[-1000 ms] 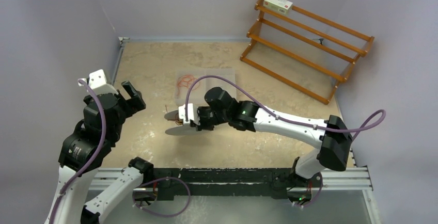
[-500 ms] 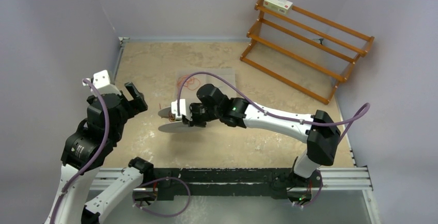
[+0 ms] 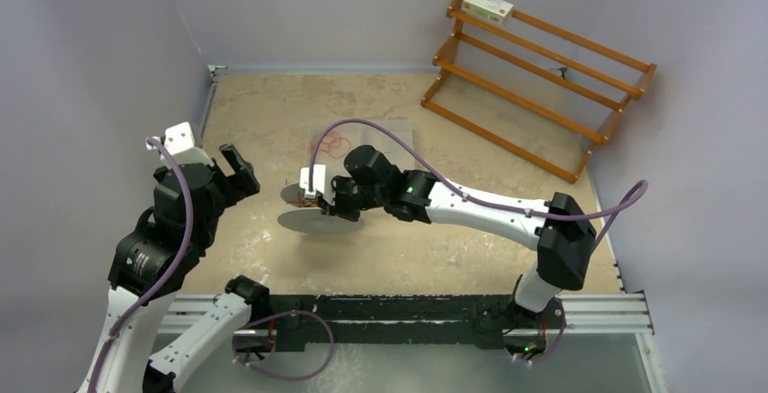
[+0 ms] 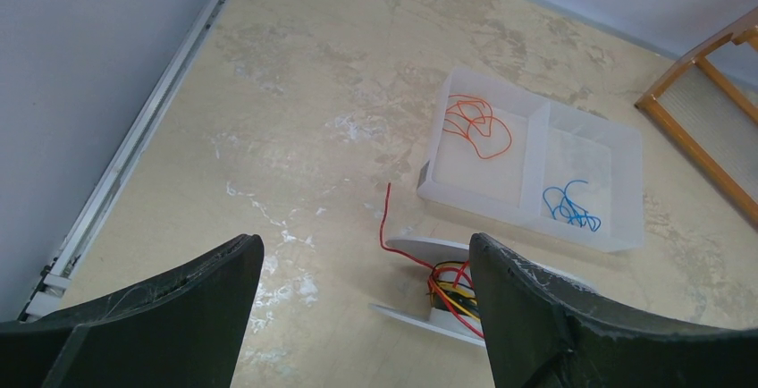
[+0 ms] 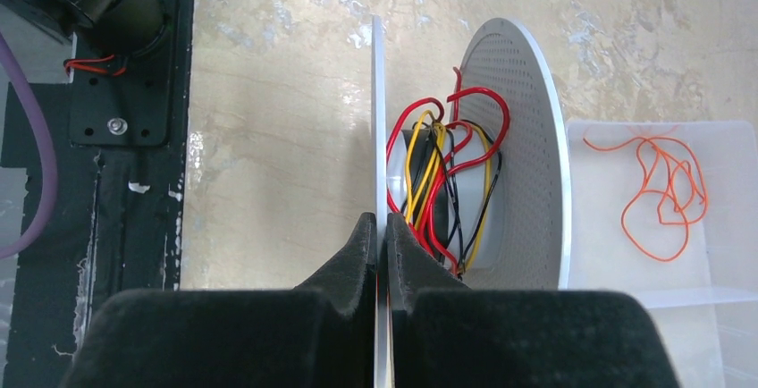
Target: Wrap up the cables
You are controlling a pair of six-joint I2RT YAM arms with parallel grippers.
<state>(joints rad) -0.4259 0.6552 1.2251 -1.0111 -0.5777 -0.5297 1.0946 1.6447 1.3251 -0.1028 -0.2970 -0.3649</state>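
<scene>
- Right pincer (image 5: 383,227) is clamped tight on the thin edge of one flange of the white spool (image 5: 527,138), low over the bench (image 4: 313,66). I can't tell whether the spool rests on it.
- Left pincer (image 4: 364,249) gapes wide and holds nothing, off to the spool's left.
- Wound cables (image 5: 438,182), red, yellow and black, sit slack round the hub. One red tail (image 4: 386,218) pokes out free.
- Orange cable (image 4: 478,124) and blue cable (image 4: 568,205) lie in separate compartments of the clear tray (image 4: 617,243), near the spool.
- Risks, as I judge them:
  - The edge grip is slim, so a tug on a strand may twist or slip the spool.
  - The slack turns could spring off the hub.
  - The thin tail is easy for the open pincer to miss or snag.
</scene>
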